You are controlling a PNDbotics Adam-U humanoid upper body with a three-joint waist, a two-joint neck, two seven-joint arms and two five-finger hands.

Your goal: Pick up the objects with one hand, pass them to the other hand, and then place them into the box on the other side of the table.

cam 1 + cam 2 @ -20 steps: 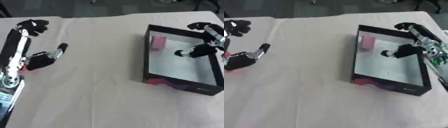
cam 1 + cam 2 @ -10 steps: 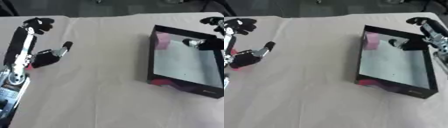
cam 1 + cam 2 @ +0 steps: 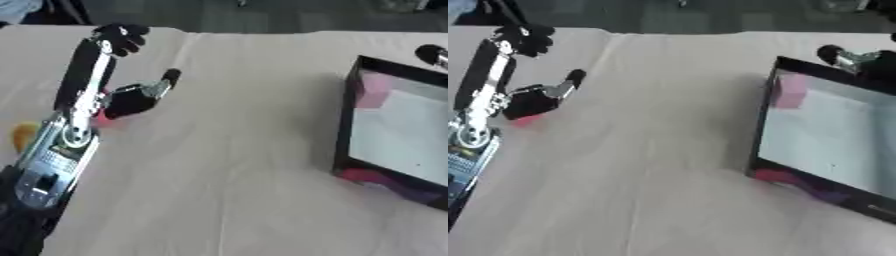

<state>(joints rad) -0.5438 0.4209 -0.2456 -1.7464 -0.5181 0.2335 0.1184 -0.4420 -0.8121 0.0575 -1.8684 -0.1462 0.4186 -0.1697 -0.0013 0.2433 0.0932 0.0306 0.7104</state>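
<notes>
The right hand (image 3: 859,60) is shown withdrawn from the box (image 3: 773,145) to its far rim, grasp indiscernible. A pink block (image 3: 788,91) lies inside. The left hand (image 3: 131,97) hovers open above the tabletop (image 3: 227,165) over a red object (image 3: 103,120), probably next.

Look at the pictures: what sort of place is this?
Probably a robot test bench or lab: a cloth-covered table, a black box at its right, and the robot's left hand over a red thing.

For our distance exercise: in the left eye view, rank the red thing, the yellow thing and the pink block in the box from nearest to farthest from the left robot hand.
From the left robot hand:
1. Red thing, just below it.
2. Yellow thing, at the left edge.
3. Pink block, inside the box on the right.
</notes>
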